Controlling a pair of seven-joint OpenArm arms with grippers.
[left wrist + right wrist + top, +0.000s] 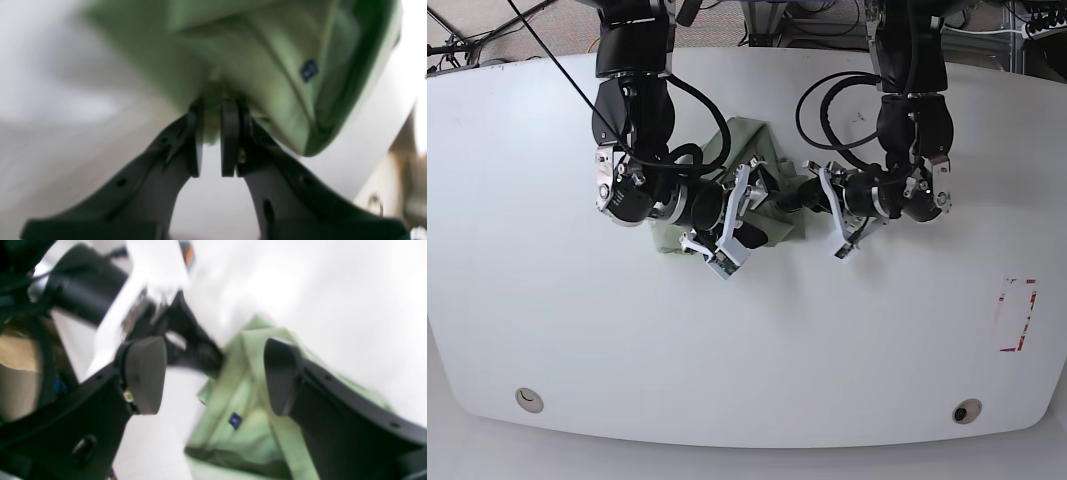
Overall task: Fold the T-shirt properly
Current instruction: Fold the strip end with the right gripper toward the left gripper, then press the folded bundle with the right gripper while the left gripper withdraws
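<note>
Left wrist view shows you the left gripper (pixel 211 133) pinching soft sage T-shirt (pixel 253 66) cloth; the base view shows the bunched shirt mid-table (pixel 547 320). Your right gripper (pixel 213 376) gapes above it.

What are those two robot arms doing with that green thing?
They are folding a pale sage-green cotton T-shirt, bunched up on the white table. The left gripper is pinching a fold of cloth near the small dark neck label. The right gripper is open above the shirt, holding nothing.
</note>
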